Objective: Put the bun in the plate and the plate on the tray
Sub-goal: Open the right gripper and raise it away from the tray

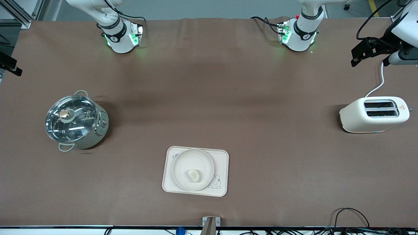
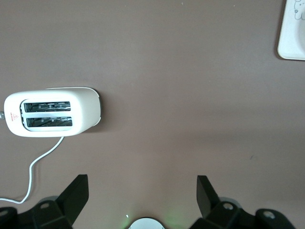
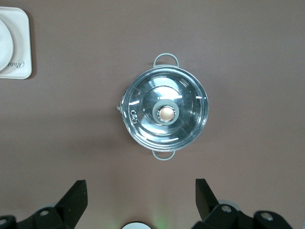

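Two jobs apparently done already: small pale cream half-round bun (image 1: pixel 193 175) lying in the round shallow cream plate (image 1: pixel 183 160), plate sitting on the flat cream rectangular tray (image 1: pixel 222 156) with its rabbit drawing, near the front camera's edge of the table, about midway between the two arms' ends.

Likely light and soft, that bun; best pinched gently across its narrow width, if touched at all. Plate probably stiff, smooth, a little slippery, perhaps breakable; best taken by the raised rim. Tray rigid, low-lipped, hard to get under; only a corner visible in each wrist view (image 2: pixel 291 33) (image 3: pixel 19 52).

Left gripper (image 2: pixel 143 195) spread wide, holding nothing, high over bare tabletop beside the cream two-slot toaster (image 1: pixel 374 114) at the left arm's end. Right gripper (image 3: pixel 141 198) likewise wide and unladen, high over bare tabletop beside the steel pot with glass lid (image 1: pixel 76 120) at the right arm's end. Both arms waiting.

Plain brown matte table covering (image 1: pixel 209 98), flat apart from faint creases. Cables along the near edge; white toaster cord trailing toward the bases.
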Controlling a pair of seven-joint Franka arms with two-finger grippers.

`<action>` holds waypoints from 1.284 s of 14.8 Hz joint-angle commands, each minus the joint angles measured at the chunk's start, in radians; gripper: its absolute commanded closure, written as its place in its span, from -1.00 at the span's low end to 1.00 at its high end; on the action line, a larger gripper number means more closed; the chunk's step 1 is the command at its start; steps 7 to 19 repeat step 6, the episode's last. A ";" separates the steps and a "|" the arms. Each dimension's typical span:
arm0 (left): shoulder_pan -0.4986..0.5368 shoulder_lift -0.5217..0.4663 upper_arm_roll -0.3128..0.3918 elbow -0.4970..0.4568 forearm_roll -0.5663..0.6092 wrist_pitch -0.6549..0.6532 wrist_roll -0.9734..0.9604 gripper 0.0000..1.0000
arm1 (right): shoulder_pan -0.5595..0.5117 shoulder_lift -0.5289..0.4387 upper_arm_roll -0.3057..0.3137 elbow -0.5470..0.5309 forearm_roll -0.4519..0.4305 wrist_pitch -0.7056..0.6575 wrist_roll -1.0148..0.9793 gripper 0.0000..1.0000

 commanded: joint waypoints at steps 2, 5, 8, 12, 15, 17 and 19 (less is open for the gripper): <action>0.004 0.010 -0.002 0.029 -0.014 -0.002 0.023 -1.00 | -0.015 -0.029 0.023 -0.035 -0.010 0.003 -0.002 -1.00; 0.001 0.010 -0.002 0.029 -0.017 -0.005 0.023 -1.00 | -0.006 -0.026 0.019 -0.026 -0.009 0.017 -0.002 -1.00; 0.002 0.010 -0.002 0.029 -0.018 -0.013 0.023 -1.00 | -0.006 -0.026 0.019 -0.026 -0.007 0.021 -0.002 -1.00; 0.002 0.010 -0.002 0.029 -0.018 -0.013 0.023 -1.00 | -0.006 -0.026 0.019 -0.026 -0.007 0.021 -0.002 -1.00; 0.002 0.010 -0.002 0.029 -0.018 -0.013 0.023 -1.00 | -0.006 -0.026 0.019 -0.026 -0.007 0.021 -0.002 -1.00; 0.002 0.010 -0.002 0.029 -0.018 -0.013 0.023 -1.00 | -0.006 -0.026 0.019 -0.026 -0.007 0.021 -0.002 -1.00; 0.002 0.010 -0.002 0.029 -0.018 -0.013 0.023 -1.00 | -0.006 -0.026 0.019 -0.026 -0.007 0.021 -0.002 -1.00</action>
